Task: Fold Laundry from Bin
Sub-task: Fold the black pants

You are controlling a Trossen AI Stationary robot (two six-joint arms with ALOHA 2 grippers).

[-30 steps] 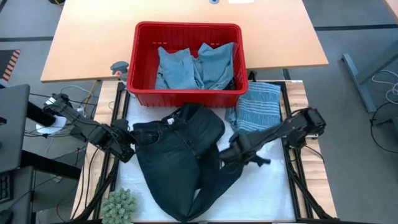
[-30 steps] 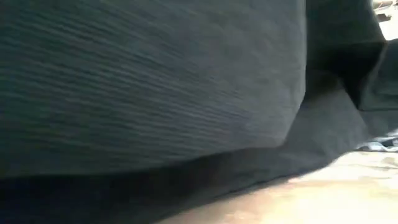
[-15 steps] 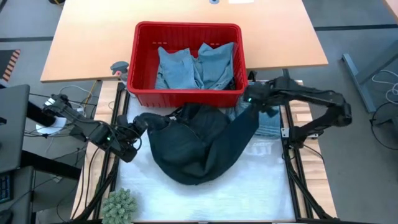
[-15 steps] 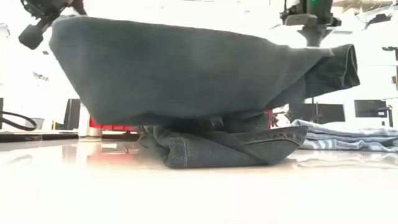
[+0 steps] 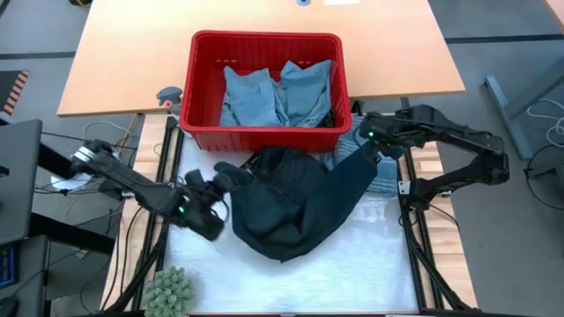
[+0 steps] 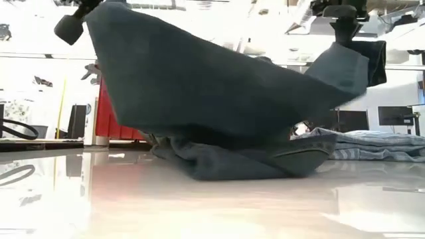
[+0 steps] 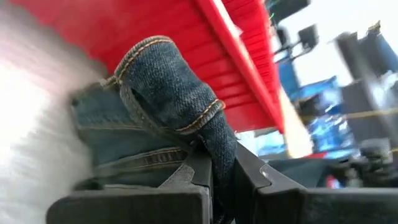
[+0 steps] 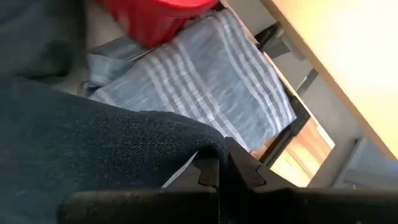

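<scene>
Dark jeans (image 5: 295,207) hang in a sag between my two grippers, and their lower folds (image 6: 246,159) rest on the white table top. My left gripper (image 5: 231,176) is shut on them at the left, in front of the red bin (image 5: 264,40). My right gripper (image 5: 377,151) is shut on a trouser leg (image 5: 352,180) at the right, above the striped grey-blue cloth (image 8: 205,81), which lies flat on the table. Light blue garments (image 5: 273,92) lie in the bin. My left gripper pinches a bunched, orange-stitched seam edge of the jeans (image 7: 202,124) between its two fingers, coming nearly level from the table's left. That end is lifted and the cloth drops away below it. My right gripper pinches the dark trouser leg by a folded edge (image 8: 208,146) between its two fingers, slanting down from above. That leg is raised clear, and it slopes down toward the heap on the table.
The bin stands against the table's far edge, with a tan desk (image 5: 115,53) behind it. A small green plant (image 5: 169,289) sits at the near left corner. Bare white table lies toward the near edge (image 5: 352,273).
The jeans lay spread toward the near edge. My right gripper has carried one leg up and toward the far right. My left gripper has gone right and up and turned with its end. The jeans are now lifted and bunched mid-table, with only their lower folds resting there.
</scene>
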